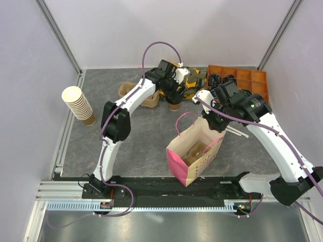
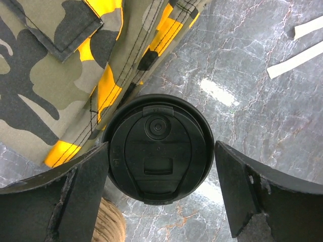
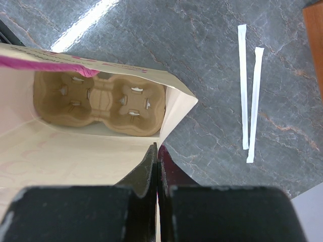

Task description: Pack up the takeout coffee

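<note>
- Left gripper (image 2: 160, 151) is spread open around the takeout coffee (image 2: 159, 148), one finger on each side of the black lid. The left one is at the rim, and a sliver of table shows before the right one. I cannot tell if either presses on it.
- The coffee stands on the table beyond the paper bag (image 1: 194, 151), well apart from it.
- Right gripper (image 3: 157, 156) is closed, pinching the paper bag's top edge. The bag is open, with a pulp cup carrier (image 3: 98, 103) at the bottom.
- Writing: small embossed marks on the lid and faint pink print inside the bag, neither readable.
- The cup is upright, long axis vertical, lid up. The lid's round boss faces the camo cloth (image 2: 55, 65), away from the bag.
- Two wrapped straws (image 3: 250, 101) lie just beside the bag.
</note>
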Motion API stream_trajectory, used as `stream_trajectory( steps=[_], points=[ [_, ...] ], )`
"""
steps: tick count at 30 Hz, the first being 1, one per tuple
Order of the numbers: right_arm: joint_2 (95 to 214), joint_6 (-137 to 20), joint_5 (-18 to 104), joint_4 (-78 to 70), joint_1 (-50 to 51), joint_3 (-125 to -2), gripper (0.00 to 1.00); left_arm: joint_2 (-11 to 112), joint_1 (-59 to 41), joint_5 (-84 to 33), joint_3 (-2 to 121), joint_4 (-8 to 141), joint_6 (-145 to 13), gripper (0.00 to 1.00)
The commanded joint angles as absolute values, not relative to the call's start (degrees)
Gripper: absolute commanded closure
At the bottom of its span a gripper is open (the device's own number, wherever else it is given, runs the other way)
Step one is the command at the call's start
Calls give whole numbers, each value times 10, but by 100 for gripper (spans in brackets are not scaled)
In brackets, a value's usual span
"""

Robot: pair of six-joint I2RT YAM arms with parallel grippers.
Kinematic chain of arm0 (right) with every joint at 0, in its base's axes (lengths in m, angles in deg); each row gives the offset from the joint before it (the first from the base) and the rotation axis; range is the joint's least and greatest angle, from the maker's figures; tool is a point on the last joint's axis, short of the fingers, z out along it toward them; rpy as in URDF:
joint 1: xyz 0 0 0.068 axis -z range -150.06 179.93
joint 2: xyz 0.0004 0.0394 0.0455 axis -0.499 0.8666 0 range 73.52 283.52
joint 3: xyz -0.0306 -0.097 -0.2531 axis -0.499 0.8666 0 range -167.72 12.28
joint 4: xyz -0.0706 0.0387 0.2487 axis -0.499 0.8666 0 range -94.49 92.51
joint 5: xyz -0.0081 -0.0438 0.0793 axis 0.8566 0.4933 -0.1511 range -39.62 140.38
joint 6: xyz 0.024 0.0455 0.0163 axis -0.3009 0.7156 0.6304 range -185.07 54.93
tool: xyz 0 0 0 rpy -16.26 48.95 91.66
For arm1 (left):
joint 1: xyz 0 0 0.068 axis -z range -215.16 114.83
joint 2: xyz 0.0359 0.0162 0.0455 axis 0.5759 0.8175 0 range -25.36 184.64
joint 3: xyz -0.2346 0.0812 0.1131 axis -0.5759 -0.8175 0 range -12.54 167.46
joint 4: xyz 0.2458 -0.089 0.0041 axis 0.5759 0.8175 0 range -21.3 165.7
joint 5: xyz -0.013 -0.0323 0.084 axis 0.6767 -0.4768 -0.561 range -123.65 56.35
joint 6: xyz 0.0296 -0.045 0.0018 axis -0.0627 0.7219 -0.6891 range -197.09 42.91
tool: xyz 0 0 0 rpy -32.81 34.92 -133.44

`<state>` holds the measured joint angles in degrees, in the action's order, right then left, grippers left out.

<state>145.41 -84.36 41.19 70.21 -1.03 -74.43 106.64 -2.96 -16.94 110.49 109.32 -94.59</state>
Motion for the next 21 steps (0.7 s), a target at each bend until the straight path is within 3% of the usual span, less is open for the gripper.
stream_trajectory(
  steps=[1, 21],
  points=[
    [1458, -844, 412, 711, -10, -765, 100, 1078, -24, -179, 1102, 1090, -975, 12],
    [1465, -848, 417, 710, -10, -767, 100, 1066, -7, -227, 1060, 1066, -1020, 26]
  ],
)
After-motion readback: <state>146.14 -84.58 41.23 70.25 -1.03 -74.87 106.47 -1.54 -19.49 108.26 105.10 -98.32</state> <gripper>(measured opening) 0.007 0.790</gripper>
